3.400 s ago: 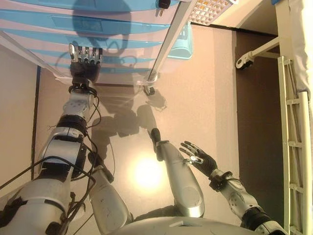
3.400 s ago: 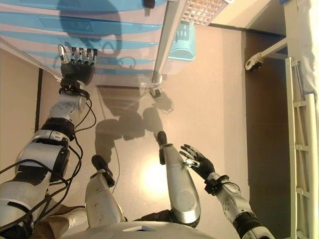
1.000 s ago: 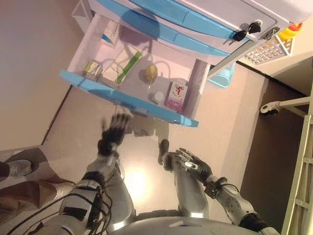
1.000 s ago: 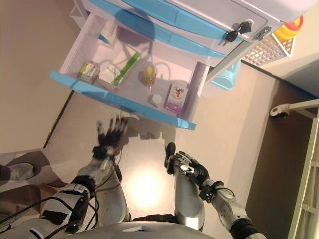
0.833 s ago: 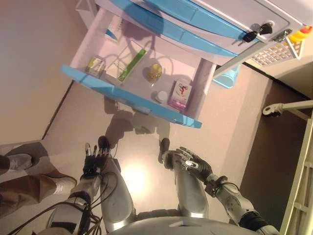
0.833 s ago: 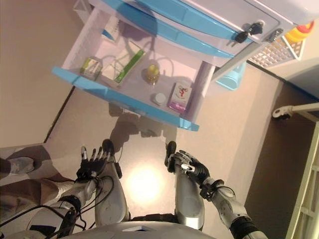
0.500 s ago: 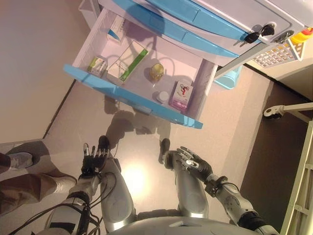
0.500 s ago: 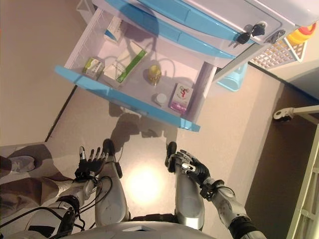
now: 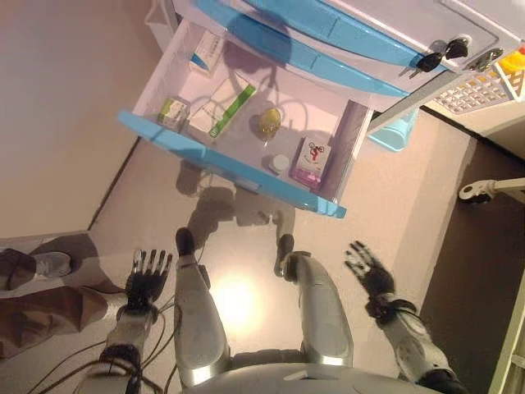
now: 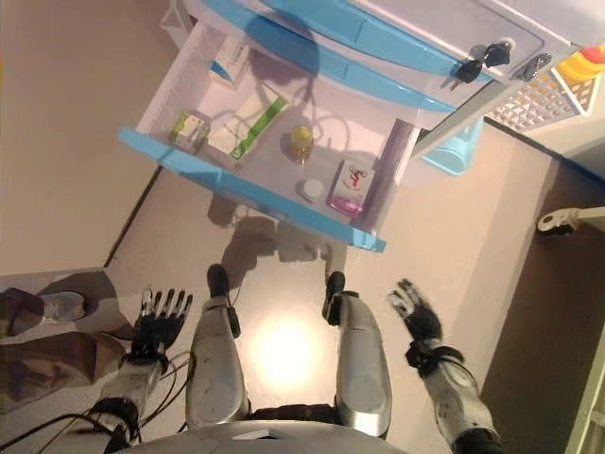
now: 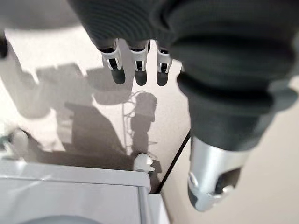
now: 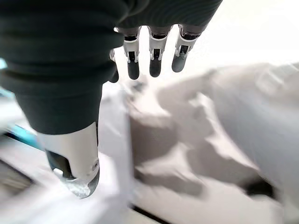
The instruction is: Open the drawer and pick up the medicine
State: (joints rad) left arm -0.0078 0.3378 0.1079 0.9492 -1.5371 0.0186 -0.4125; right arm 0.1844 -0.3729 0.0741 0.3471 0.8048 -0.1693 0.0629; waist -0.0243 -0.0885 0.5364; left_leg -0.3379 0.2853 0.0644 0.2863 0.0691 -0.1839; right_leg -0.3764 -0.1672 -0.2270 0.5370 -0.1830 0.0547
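My left hand (image 9: 146,275) and right hand (image 9: 367,271) hang low, fingers spread, empty. The pink medicine box (image 9: 311,160) lies in the open blue-fronted white drawer (image 9: 230,168); reaching carelessly, I might strike its front or scatter neighbouring packets.

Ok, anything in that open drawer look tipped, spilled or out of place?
Nothing stands out. The drawer is open; the boxes, the small yellow bottle and the pink box sit apart, unspilled. Both hands are clear of it.

R hand (image 12: 93,42) fingers straight, holding nothing, over blurred floor (image 12: 243,42).
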